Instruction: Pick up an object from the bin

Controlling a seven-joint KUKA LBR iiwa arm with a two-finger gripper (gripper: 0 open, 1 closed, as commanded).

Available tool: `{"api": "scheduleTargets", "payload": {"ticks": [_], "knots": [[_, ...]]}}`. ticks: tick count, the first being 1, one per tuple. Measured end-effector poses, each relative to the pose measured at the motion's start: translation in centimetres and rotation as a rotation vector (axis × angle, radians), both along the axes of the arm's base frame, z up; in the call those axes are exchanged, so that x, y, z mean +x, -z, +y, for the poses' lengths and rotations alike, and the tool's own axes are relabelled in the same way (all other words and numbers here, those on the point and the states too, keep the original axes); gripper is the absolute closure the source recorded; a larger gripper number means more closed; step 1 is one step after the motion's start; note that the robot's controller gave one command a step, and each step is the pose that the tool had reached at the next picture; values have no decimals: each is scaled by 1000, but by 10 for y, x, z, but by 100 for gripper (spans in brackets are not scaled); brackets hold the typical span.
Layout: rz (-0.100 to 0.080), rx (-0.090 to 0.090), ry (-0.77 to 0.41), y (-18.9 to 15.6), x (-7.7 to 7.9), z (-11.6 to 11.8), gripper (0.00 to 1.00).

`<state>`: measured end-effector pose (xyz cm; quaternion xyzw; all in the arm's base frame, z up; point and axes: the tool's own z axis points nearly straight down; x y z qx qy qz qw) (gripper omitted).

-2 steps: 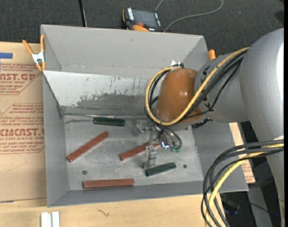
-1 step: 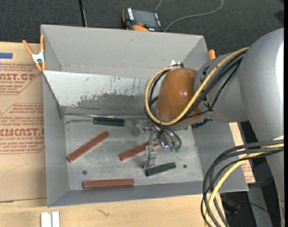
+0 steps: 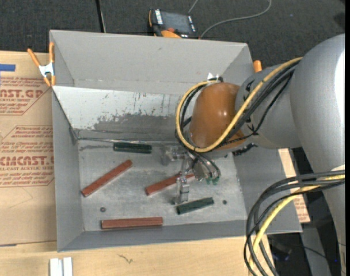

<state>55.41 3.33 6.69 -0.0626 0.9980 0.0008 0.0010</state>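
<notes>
Short red-brown bar [image 3: 161, 186] lay on the floor of the grey bin [image 3: 146, 96], its right end right up at the claw [image 3: 183, 193]. Claw was down low there, and whether it was open or closed couldn't be told. Just below and right of the claw sat a dark green bar [image 3: 194, 206]. Left of the claw lay a longer red-brown bar [image 3: 106, 178], tilted; below-left, a flat red-brown bar [image 3: 132, 223]; up-left, a second green bar [image 3: 132, 148].

Scuffed grey bin [image 3: 65, 154], reddish-brown sticks [image 3: 106, 178], two perhaps dark-green sticks [image 3: 132, 148].
</notes>
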Motion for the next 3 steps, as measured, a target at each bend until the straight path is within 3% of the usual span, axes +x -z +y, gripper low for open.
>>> {"api": "scheduleTargets", "payload": {"ticks": [1, 2, 3], "knots": [[1, 0, 0, 0, 0, 0, 100], [-7, -1, 0, -93, 3, 1, 100], [-3, -2, -1, -116, 4, 1, 100]]}}
